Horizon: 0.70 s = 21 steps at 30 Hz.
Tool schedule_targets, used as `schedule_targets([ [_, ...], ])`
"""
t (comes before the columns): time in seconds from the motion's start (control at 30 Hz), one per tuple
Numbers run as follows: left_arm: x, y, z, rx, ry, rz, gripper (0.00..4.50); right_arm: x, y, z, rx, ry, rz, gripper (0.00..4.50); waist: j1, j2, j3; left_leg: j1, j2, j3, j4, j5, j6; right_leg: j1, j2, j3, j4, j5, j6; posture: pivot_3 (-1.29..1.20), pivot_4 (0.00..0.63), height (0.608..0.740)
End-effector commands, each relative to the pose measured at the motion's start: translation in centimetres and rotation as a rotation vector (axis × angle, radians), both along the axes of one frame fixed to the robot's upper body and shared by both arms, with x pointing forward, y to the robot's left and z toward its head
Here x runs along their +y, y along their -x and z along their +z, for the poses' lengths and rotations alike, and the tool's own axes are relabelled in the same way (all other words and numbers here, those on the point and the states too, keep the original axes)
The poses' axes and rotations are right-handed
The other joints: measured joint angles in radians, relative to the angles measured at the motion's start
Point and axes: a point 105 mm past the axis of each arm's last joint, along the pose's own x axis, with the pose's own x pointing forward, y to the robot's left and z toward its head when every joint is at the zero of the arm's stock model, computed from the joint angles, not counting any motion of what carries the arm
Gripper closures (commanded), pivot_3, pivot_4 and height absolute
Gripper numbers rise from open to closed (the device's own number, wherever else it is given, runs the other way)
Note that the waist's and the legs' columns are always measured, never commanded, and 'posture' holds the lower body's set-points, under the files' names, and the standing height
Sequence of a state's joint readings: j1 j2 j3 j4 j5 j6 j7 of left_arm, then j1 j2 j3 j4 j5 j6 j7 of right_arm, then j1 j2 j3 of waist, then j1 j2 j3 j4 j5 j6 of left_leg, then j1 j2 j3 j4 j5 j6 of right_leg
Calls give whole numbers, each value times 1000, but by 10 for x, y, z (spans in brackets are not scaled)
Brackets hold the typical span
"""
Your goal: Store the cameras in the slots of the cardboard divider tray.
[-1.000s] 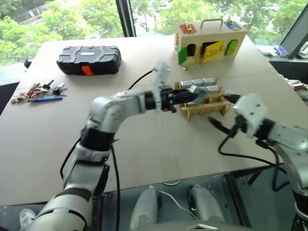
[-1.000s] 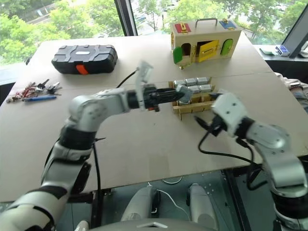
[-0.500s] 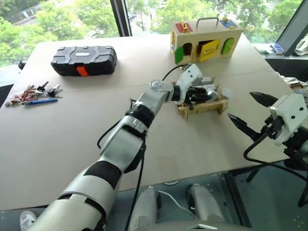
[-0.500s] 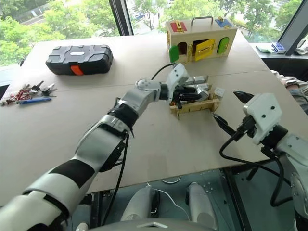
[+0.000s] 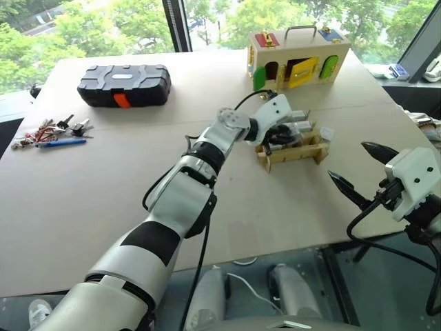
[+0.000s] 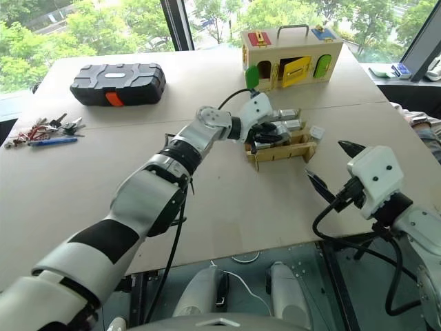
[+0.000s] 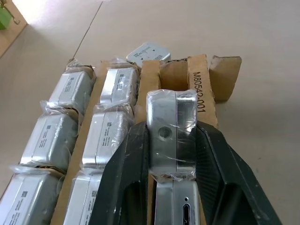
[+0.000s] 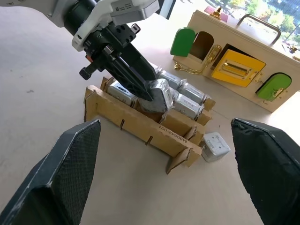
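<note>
A: Cameras first. Where are they?

B: Most sit plastic-wrapped in the slots of the cardboard divider tray [image 8: 140, 127], which stands on the bench [image 5: 103, 179] toward its far right, just in front of the wooden box with coloured doors [image 5: 298, 58]. One loose camera [image 8: 215, 146] lies on the bench just beside the tray's right end, outside the cardboard.

A: And the one being handled?

B: The left gripper [image 7: 171, 140] has its jaws closed on a wrapped camera [image 7: 169, 126], clamped by its two flat sides, with a small round feature on the face toward the wrist camera. It hangs over the tray's front row, just above a slot; whether its lower edge already touches the cardboard I cannot tell.

A: Front row otherwise?

B: In the right wrist view the front slots toward the tray's right end look bare, while the rows behind hold wrapped cameras.

A: The other arm?

B: The right gripper [image 5: 353, 169] hovers near the bench's front right edge, apart from the tray, jaws spread wide with nothing between them.

A: Anything else on the bench?

B: A black case [image 5: 125, 85] with an orange latch near the far left, and a bunch of keys [image 5: 49, 131] with a blue pen at the left edge.
</note>
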State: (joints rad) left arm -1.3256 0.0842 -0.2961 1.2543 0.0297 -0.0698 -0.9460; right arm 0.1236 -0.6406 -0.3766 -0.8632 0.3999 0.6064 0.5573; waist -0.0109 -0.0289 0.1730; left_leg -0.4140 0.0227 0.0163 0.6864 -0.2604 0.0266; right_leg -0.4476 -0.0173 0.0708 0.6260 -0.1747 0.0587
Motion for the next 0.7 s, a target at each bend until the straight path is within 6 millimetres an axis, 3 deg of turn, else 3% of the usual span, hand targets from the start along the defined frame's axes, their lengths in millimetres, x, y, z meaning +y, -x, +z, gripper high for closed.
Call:
schedule_targets([
  [0.03, -2, -2, 6, -28, -37, 0, 3690, 0, 2, 4, -42, 13, 1, 97, 0, 0, 0, 0, 0, 0, 0, 0, 0, 0, 0, 0, 0, 0, 0, 0, 150, 740],
  [0.7, 9, -8, 13, -27, -281, 47, 3690, 2, 1, -3, -47, 34, -4, 97, -4, 0, 0, 0, 0, 0, 1, 0, 0, 0, 1, 1, 1, 0, 1, 0, 150, 740],
])
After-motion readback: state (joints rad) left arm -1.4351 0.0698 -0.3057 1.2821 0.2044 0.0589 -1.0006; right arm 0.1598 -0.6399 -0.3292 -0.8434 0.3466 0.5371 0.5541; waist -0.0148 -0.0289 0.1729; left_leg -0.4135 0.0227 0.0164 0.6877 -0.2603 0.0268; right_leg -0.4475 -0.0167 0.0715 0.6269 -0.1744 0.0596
